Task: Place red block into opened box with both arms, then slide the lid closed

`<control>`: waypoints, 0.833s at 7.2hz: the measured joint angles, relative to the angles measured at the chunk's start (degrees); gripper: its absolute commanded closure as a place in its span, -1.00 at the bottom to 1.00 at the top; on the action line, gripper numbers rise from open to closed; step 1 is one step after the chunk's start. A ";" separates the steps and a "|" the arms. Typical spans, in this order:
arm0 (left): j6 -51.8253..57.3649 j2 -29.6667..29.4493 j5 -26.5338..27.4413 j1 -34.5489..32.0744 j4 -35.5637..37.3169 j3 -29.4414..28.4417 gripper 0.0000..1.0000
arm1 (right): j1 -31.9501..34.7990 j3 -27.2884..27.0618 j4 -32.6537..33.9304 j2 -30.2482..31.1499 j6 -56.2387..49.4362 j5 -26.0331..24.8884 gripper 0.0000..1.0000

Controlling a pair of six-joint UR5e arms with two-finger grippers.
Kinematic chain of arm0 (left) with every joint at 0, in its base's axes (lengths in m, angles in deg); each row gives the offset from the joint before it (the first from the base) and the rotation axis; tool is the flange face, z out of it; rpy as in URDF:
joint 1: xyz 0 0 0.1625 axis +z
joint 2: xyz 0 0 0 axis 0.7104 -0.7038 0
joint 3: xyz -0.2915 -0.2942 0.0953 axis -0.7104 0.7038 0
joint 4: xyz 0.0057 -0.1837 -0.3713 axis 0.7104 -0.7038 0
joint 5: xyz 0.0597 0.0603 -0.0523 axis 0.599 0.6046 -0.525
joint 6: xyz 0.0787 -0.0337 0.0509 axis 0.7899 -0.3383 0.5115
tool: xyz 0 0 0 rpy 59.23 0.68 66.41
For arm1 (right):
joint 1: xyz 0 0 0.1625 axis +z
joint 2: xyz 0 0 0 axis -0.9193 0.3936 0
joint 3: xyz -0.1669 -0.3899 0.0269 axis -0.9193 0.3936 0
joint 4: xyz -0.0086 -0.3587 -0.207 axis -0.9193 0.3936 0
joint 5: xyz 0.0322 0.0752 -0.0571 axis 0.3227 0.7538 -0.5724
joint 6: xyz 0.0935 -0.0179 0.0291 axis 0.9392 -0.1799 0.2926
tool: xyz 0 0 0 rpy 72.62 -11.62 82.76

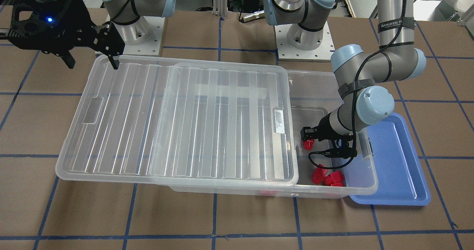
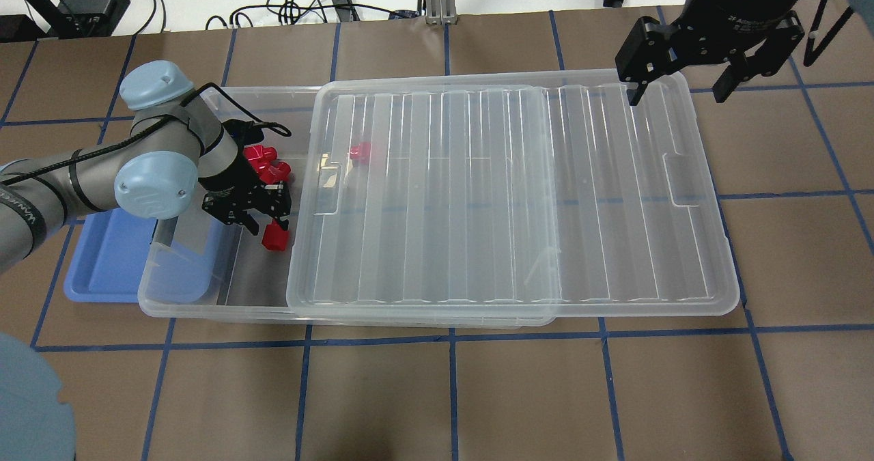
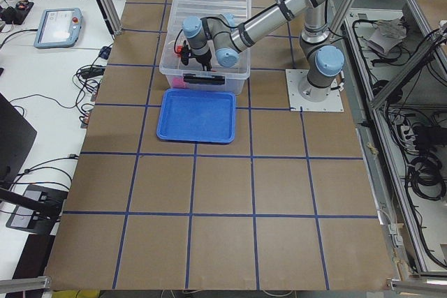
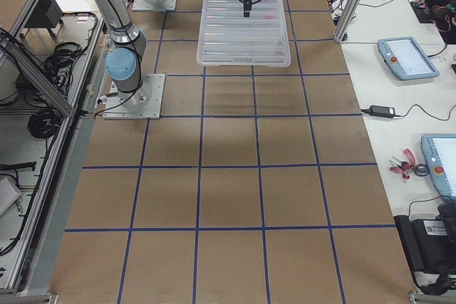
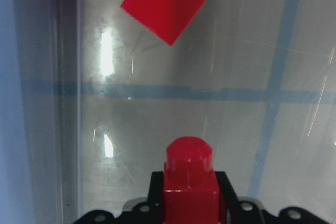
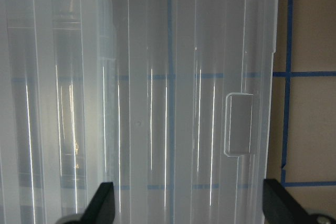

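My left gripper: opening around the red block, fingers across the flat sides of its cube body, the stub pointing away from my palm.
Where the block is: inside the uncovered end of the box, over bare floor near the lid's edge. I cannot tell if it touches the bottom yet.
How it handles: I judge it light, hard and smooth. A grip on the flat faces is the safe one; the round stub would slip.
Release: it should drop short and may bounce or roll slightly.
My right gripper: fingers spread apart, holding nothing, hovering over the overhanging far end of the lid.
Lid: wide, thin, ribbed, likely flexible. It covers most of the box. I would push on its end edge, squarely, so it does not skew.
Nearby: other red blocks by the far wall, and a blue tray just beside the box.
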 measured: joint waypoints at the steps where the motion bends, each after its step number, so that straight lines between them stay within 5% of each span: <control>1: -0.19 0.43 0.02 0.01 -0.16 -0.04 -1.00 | -0.12 0.10 -0.19 -0.07 -0.20 -0.02 -1.00; 4: -1.02 3.66 0.29 -0.18 -4.15 -2.90 -1.00 | -4.37 -0.01 -0.74 -0.19 -5.57 -3.72 -1.00; 6: -1.20 6.23 0.39 -0.06 -14.75 -11.24 -1.00 | -11.39 -1.61 -0.62 -0.19 -14.66 -6.47 -1.00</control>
